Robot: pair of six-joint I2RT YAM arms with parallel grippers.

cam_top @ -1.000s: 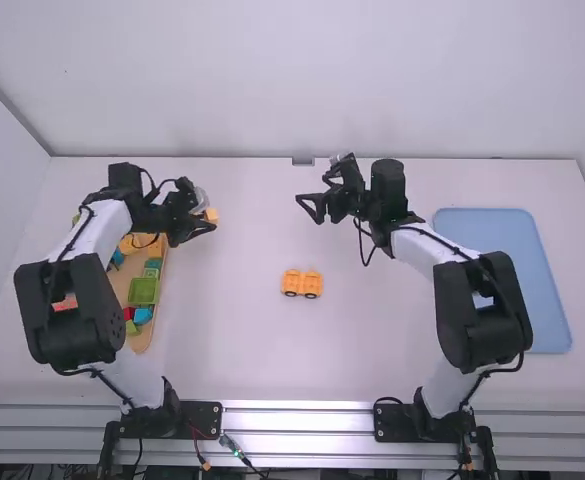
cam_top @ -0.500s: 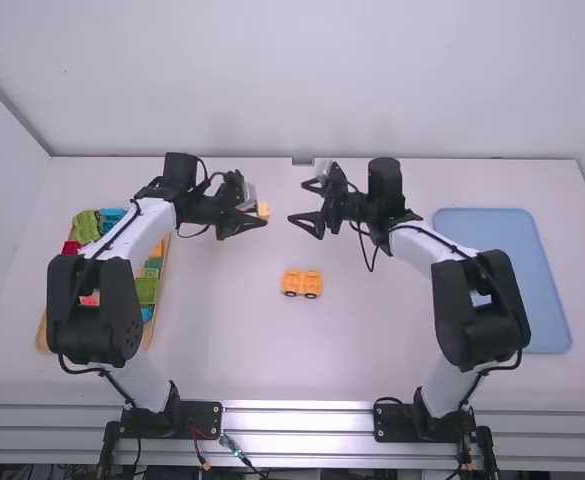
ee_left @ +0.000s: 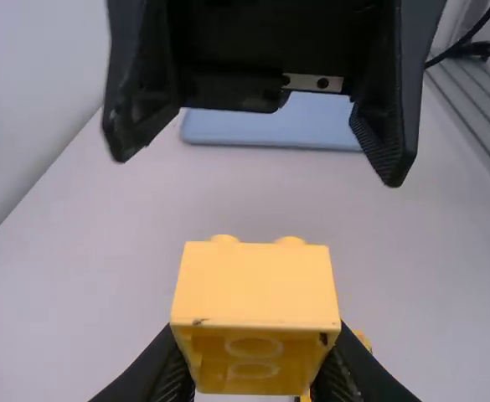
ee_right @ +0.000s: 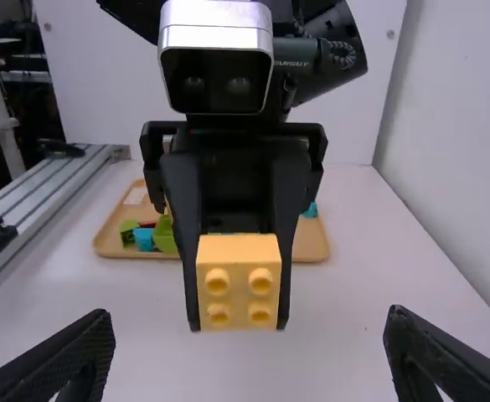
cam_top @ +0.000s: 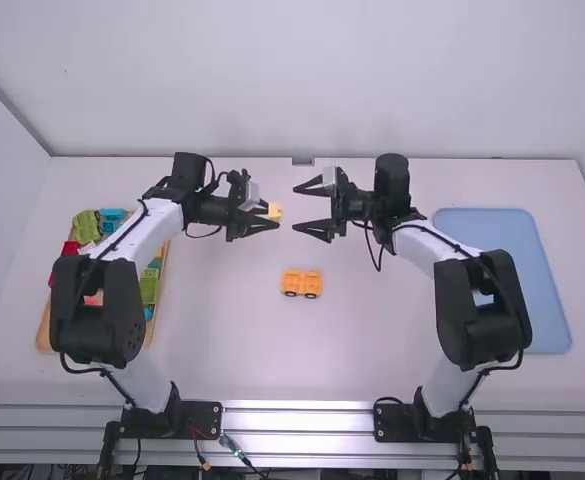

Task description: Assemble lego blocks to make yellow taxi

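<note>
Yr yellow block (ee_right: 239, 282) looks like smooth plas.; tray (ee_right: 312, 249), matt lt. wood; edge rail (cam_top: 297, 422), glossy metal.

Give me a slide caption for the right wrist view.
Left gripper holding a yellow block, studs facing the open right gripper, a tray of colorful blocks behind.

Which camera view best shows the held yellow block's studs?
Right wrist view: all four studs on the yellow block face the camera. The left wrist view shows two stud edges, a side and hollow underside; the high view, a small patch.
</note>
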